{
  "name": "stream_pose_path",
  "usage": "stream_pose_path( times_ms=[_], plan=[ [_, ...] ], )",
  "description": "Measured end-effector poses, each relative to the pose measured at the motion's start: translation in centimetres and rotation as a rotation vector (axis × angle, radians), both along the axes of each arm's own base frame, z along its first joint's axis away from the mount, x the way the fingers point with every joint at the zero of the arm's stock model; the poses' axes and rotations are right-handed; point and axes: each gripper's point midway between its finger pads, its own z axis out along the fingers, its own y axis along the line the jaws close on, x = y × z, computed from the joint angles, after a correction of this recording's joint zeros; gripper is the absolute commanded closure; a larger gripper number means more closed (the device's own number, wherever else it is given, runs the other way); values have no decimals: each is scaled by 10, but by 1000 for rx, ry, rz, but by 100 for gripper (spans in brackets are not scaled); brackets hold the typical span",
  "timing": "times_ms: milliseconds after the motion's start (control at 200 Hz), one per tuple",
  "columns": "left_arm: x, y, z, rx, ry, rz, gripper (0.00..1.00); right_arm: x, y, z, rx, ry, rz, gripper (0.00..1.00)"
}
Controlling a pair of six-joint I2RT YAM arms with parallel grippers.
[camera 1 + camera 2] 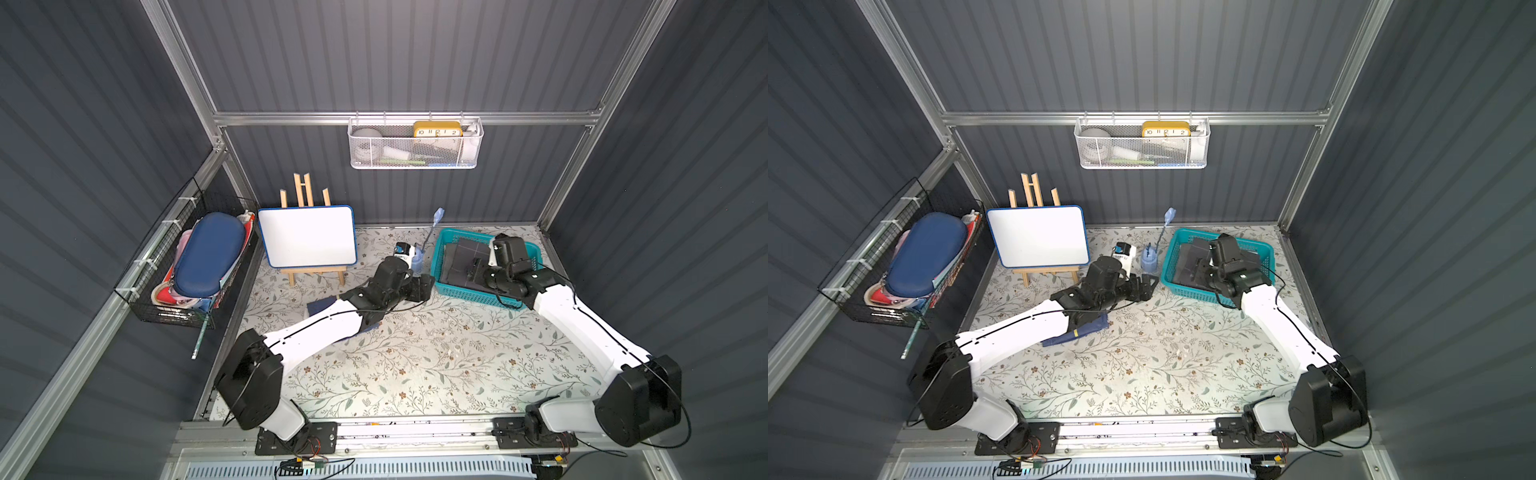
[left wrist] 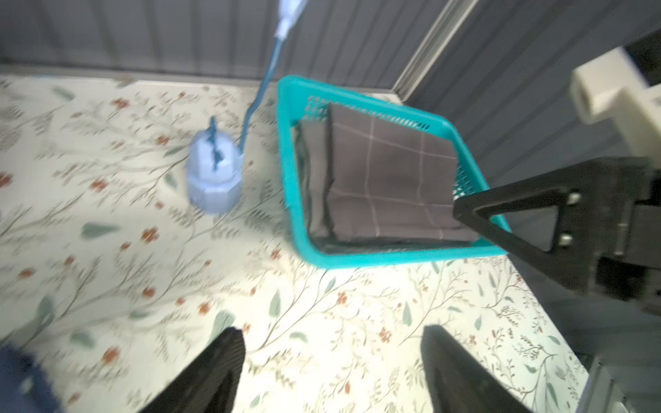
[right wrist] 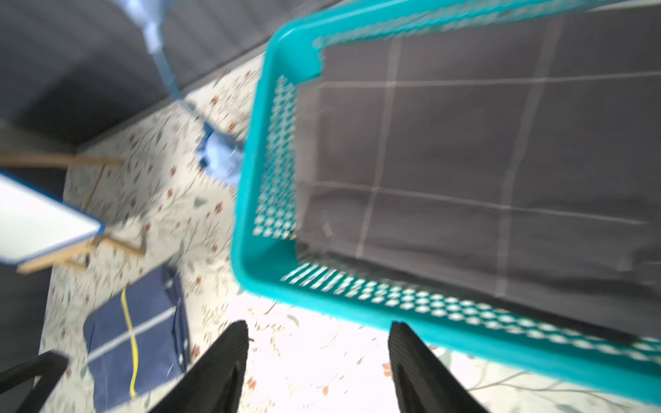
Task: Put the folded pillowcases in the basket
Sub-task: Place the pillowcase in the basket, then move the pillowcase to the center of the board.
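- The pillowcase (image 2: 390, 178) lies flat inside the basket (image 2: 286, 161); I judge the placing done and the release in hand.
- The left gripper (image 2: 332, 329) and right gripper (image 3: 320, 323) both gape wide, empty.
- Next I'd lift both clear of the rim.
- The wrist views are blurred; from above, the right arm (image 1: 582, 324) hides part of the pillowcase.

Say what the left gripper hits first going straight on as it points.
Probably the side wall of the teal basket: the left gripper points at it across the table. If it tilts downward, which is hard to judge, the table comes first.
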Motion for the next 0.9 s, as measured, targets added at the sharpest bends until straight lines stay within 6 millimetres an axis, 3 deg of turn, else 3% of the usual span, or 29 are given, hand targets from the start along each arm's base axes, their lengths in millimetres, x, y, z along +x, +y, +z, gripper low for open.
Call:
stream_pose_path(
  times_ms=[160, 375, 515, 685, 900],
  plan=[
    [-20, 64, -7, 40, 18, 189, 1, -17, 47, -14, -20, 21, 114, 34],
    [-39, 141, 44, -59, -77, 441, 1, -34, 112, -54, -93, 95, 258, 34],
    [-58, 182, 67, -138, -148, 549, 1, -40, 156, -64, -121, 105, 342, 35],
    [-76, 218, 84, -216, -219, 628, 1, -45, 213, -72, -122, 111, 439, 35],
    [-88, 241, 83, -239, -227, 693, 1, -48, 277, -94, -141, 147, 545, 35]
  ],
)
